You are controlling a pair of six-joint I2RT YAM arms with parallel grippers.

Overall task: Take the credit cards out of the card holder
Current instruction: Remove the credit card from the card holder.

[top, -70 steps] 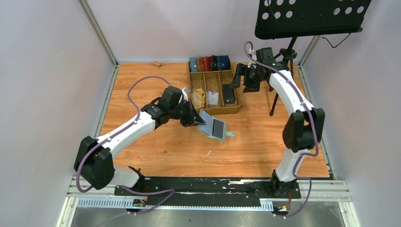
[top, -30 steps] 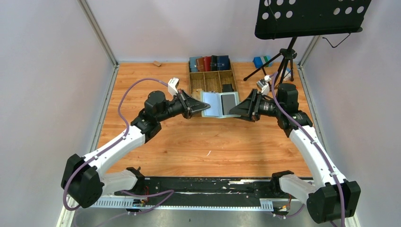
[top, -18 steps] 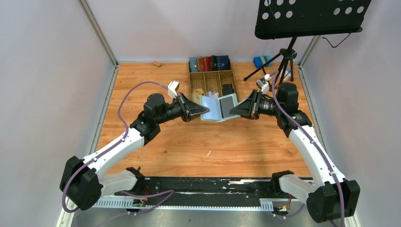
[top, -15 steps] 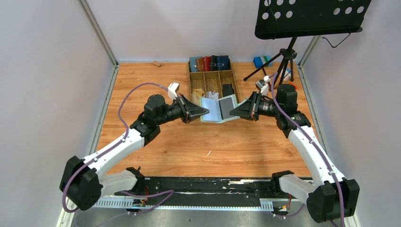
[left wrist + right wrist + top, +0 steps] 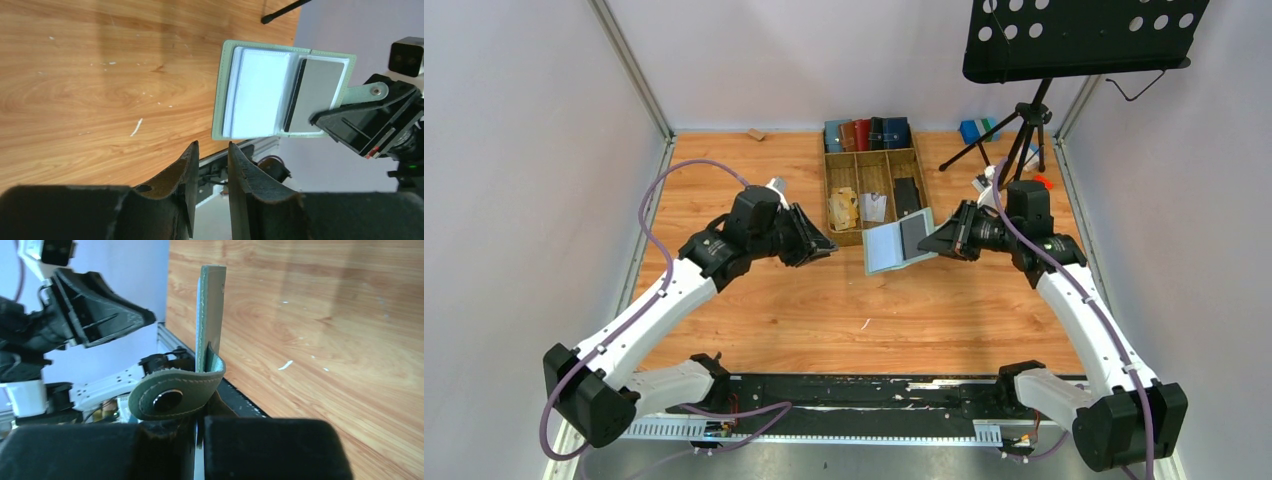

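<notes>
Since it alone is free, left gripper (image 5: 212, 150): jaws narrowly parted, empty, apart from the card holder (image 5: 260, 92).
Right gripper (image 5: 199, 421): pinched on its snap-tab edge, holding it open in the air.
Pocketed credit card (image 5: 316, 95): in the half nearest the right gripper, face toward the left gripper.

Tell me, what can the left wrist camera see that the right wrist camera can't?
Only the left wrist view shows the card holder opened up facing the camera, with a credit card tucked in one half and pale pockets in the other. Only the right wrist view shows the holder from its thin edge, with the snap tab curling up close over the right gripper, which is pinching it. Both views show the green holder and the wooden table.
</notes>
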